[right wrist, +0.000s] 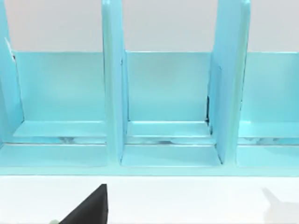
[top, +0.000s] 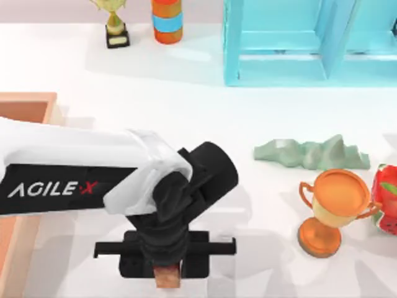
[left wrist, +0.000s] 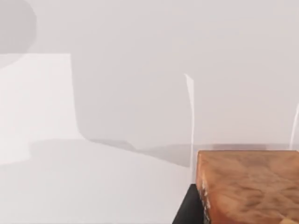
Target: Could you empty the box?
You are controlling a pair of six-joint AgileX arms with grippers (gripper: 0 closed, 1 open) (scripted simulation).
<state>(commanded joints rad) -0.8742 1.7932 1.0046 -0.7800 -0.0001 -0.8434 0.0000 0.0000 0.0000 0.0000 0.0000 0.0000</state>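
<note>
top view: left gripper (top: 166, 273) near edge, centre-left, clamped on brown block (top: 167, 277) | box (top: 25, 107) far left | right gripper: can't tell | turquoise crate (top: 310, 43) far right

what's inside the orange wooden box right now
The box sits at the table's left edge, mostly covered by the left arm. The one exposed corner of floor shows nothing in it. The left tool holds a brown block outside the box.

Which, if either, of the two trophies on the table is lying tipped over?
Neither: the large orange trophy at the table's right, beside the red object, stands upright, cup mouth facing up. The small gold trophy at the far edge stands upright.
</note>
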